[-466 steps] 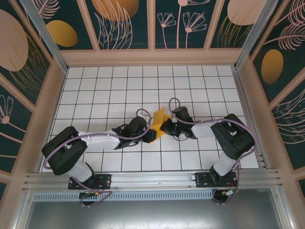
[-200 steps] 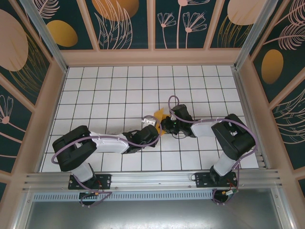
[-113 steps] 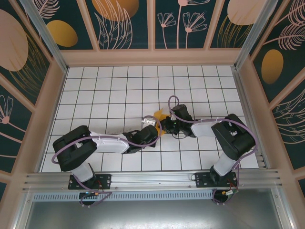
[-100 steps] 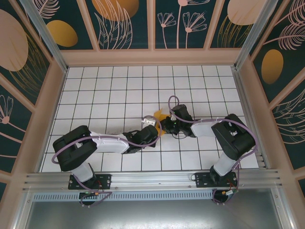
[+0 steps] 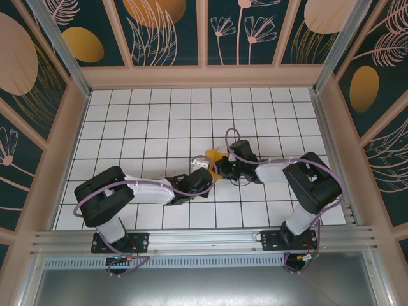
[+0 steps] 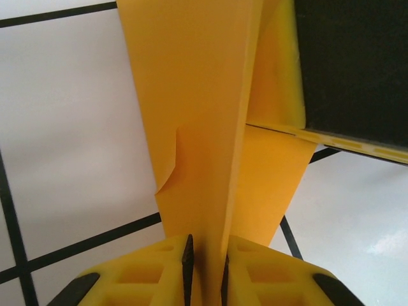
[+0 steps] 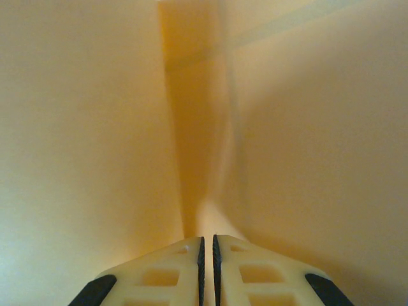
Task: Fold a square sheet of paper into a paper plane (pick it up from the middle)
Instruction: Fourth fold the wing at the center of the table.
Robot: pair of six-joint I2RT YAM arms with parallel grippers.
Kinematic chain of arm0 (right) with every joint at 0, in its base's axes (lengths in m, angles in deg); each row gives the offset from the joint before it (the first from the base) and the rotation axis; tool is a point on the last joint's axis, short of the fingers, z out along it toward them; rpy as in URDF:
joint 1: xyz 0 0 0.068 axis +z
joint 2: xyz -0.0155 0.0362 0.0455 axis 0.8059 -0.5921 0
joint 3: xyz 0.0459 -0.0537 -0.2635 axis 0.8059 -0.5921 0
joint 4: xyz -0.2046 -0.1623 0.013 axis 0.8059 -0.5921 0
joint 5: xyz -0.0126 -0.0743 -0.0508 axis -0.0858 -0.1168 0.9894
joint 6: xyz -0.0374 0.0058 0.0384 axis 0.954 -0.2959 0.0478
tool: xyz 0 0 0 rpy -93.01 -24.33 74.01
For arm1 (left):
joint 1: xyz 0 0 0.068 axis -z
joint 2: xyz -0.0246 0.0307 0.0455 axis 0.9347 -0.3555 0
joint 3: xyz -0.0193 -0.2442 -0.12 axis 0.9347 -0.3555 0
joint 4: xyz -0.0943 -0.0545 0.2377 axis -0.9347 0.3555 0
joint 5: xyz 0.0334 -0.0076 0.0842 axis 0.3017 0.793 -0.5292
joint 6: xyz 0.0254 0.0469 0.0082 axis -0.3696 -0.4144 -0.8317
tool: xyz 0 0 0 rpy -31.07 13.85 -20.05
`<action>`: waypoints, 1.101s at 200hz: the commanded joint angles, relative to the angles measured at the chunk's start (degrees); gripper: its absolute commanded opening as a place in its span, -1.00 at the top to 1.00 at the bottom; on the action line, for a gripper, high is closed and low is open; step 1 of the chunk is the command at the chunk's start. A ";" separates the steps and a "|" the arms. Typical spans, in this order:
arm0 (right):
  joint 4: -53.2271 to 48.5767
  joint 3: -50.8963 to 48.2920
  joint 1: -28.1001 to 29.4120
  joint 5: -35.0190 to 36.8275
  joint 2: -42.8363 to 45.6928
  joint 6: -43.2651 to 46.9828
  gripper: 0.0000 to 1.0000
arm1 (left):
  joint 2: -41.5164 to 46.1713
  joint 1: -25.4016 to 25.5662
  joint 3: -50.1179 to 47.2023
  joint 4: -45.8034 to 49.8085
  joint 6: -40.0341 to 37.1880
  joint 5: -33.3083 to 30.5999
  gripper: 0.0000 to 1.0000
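Note:
The orange-yellow sheet of paper [image 5: 214, 155], folded narrow with a centre crease, stands up off the tiles between the two arms, mostly hidden by them from above. My left gripper [image 5: 208, 172] is part open around its lower folded edge. In the left wrist view the paper [image 6: 197, 127] rises out of my yellow left gripper [image 6: 205, 261], with a small curl on its left edge. My right gripper [image 5: 223, 167] is shut on the paper from the other side. Close up, the paper [image 7: 127, 127] covers the view above my right gripper [image 7: 206, 255].
The white tiled floor [image 5: 159, 121] stretches behind and to both sides, ringed by low wooden walls [image 5: 204, 76]. The right gripper's dark body [image 6: 350, 64] sits close at the upper right of the left wrist view. An aluminium rail [image 5: 204, 239] runs along the near edge.
The left arm swung right toward the right gripper, and its jaws closed partway around the paper's fold. Less of the paper shows from above. The right arm has held still.

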 commanded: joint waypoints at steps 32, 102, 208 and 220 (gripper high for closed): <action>0.55 -0.73 0.40 1.00 -1.99 0.04 0.71 | -0.44 0.35 2.48 1.04 -1.40 0.74 0.49; 0.07 -1.09 0.37 1.46 -2.15 0.11 0.72 | 1.19 0.28 2.12 1.22 -0.11 0.40 0.38; 0.07 -1.10 0.38 1.19 -2.03 0.21 0.71 | 1.42 0.29 1.99 2.05 1.17 0.63 0.39; 0.07 -1.09 0.38 1.26 -2.06 0.16 0.71 | 1.00 0.31 2.09 2.10 1.31 0.56 0.36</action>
